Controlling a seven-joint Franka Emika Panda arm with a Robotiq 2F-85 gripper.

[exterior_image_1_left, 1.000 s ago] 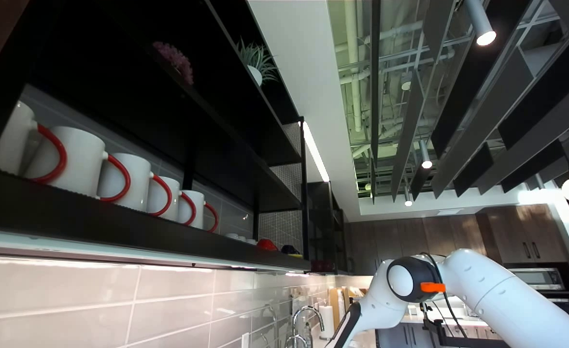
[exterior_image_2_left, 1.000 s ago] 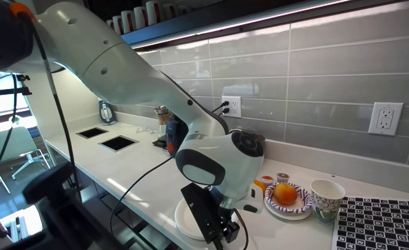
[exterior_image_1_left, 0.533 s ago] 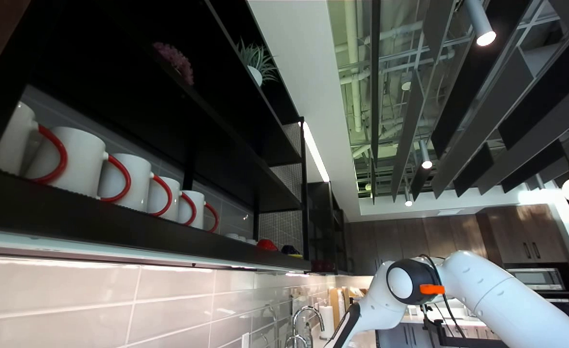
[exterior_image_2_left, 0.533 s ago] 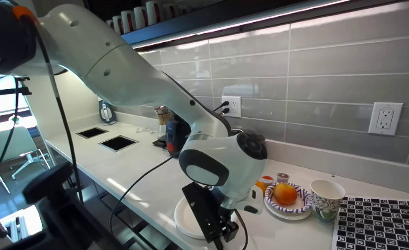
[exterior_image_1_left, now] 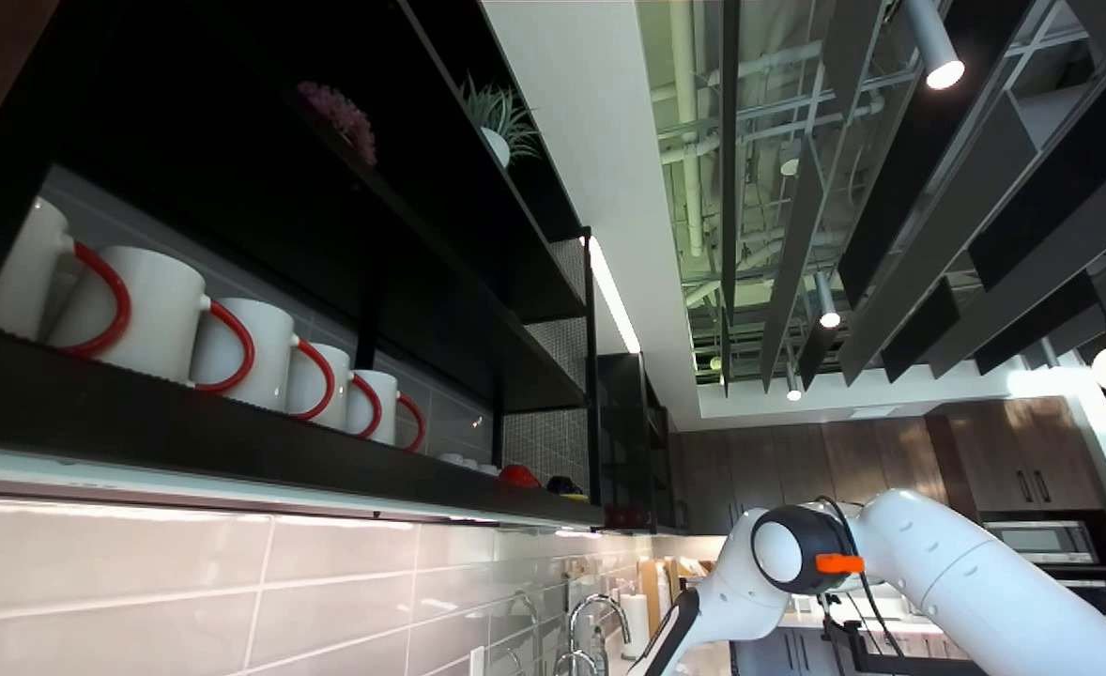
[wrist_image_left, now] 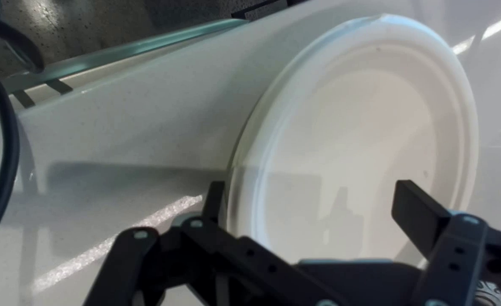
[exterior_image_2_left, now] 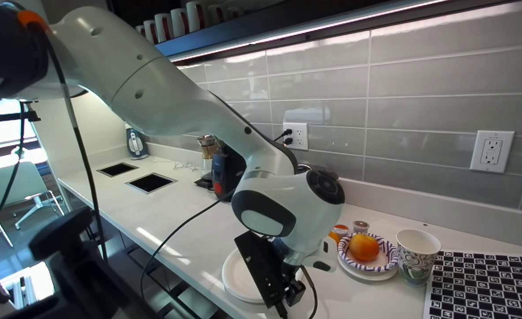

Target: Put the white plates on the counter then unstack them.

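Note:
White plates point(exterior_image_2_left: 239, 279) lie on the white counter point(exterior_image_2_left: 199, 248) near its front edge, partly hidden by my wrist in an exterior view. In the wrist view the top white plate point(wrist_image_left: 357, 127) fills the middle. A lower edge shows under its left rim, but I cannot tell how many plates are stacked. My gripper point(wrist_image_left: 310, 191) is open and empty. Its left finger is just outside the plate's left rim and its right finger is over the plate's inside. Whether the left finger touches the rim is unclear. The fingertips are mostly hidden in an exterior view.
A patterned bowl point(exterior_image_2_left: 389, 252) with an orange fruit point(exterior_image_2_left: 364, 247) sits on another white plate point(exterior_image_2_left: 369, 275). A paper cup point(exterior_image_2_left: 417, 257) and a checkered board point(exterior_image_2_left: 487, 283) stand right of it. Small pods point(exterior_image_2_left: 360, 226) are behind. A black cable point(wrist_image_left: 4, 170) hangs near the gripper.
In an exterior view my arm and wrist have shifted slightly to the right over the plates. The plates look unmoved.

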